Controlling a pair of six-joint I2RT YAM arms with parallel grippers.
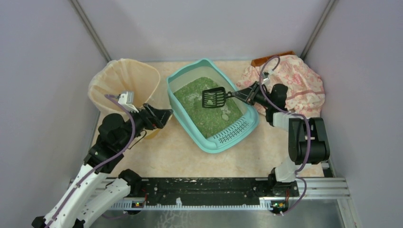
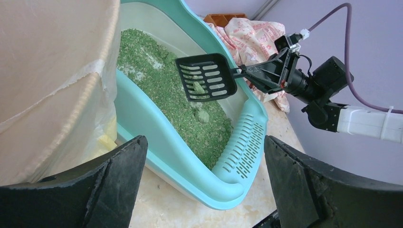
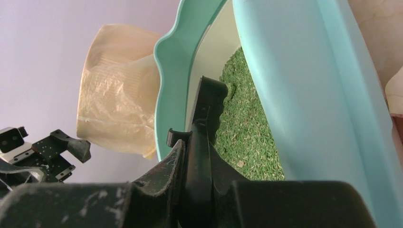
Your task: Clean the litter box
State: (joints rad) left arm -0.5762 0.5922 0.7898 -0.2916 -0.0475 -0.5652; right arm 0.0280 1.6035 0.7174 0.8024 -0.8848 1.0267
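- teal litter box point(image 1: 216, 145) mid-table, grate end point(image 1: 233, 130) toward 5 o'clock
- clenched on the black scoop point(image 1: 214, 97) handle from 3 o'clock: right gripper point(image 1: 241, 94), with a clump point(image 2: 198, 88) held above the granules point(image 1: 199, 111), probably to sift loose grains
- spread wide, empty, at 9 o'clock: left gripper point(image 1: 164, 118), beside the lined bin point(image 1: 109, 76), likely parked out of the way

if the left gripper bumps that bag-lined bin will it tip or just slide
Likely light: the bin looks thin-walled with little visible inside, so a low push should slide it. It stands tall, so a push near the rim may tip it. Its plastic liner looks crinkled and floppy.
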